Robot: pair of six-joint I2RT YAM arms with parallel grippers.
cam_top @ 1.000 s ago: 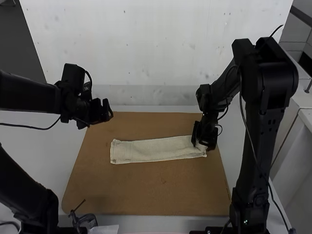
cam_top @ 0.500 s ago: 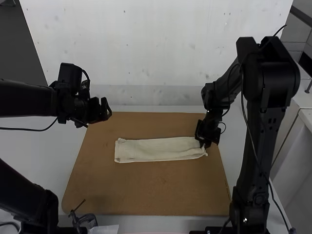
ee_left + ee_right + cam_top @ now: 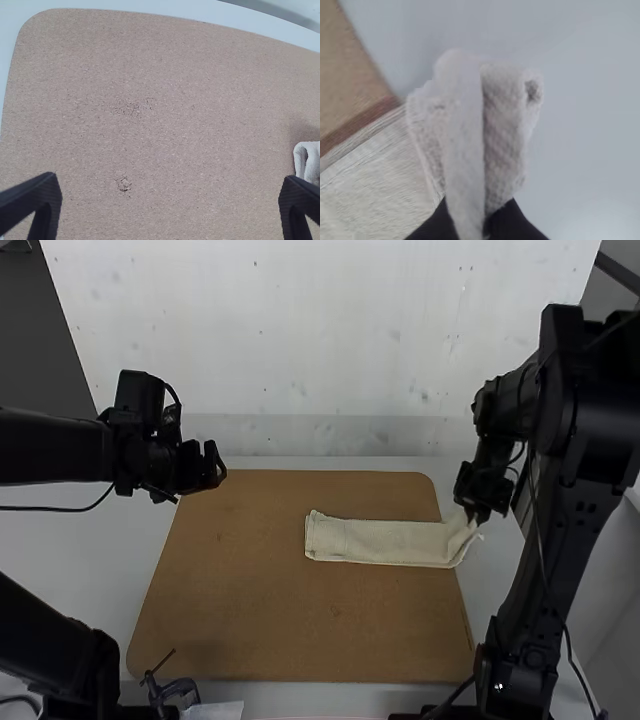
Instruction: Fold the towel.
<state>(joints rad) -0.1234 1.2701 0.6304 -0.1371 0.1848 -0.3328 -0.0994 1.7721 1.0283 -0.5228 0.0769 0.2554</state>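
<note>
The cream towel [image 3: 385, 542] lies as a long folded strip across the right part of the brown board, its right end raised past the board's edge. At that end my right gripper [image 3: 474, 516] is shut on the towel. In the right wrist view the gripper [image 3: 482, 220] pinches a bunched end of the towel [image 3: 505, 110]. Off to the left, over the board's back left corner, my left gripper [image 3: 222, 465] stands open. In the left wrist view the fingers of the gripper [image 3: 170, 192] are wide apart, with an end of the towel [image 3: 311, 159] near one fingertip.
The brown board [image 3: 250, 620] lies on the white table [image 3: 90, 570]. A white wall [image 3: 330, 340] rises behind it. A small metal clamp [image 3: 178, 692] sits at the board's front left edge.
The right gripper has moved to the right, dragging the towel with it toward and past the board's right edge. The left arm has hardly moved.
</note>
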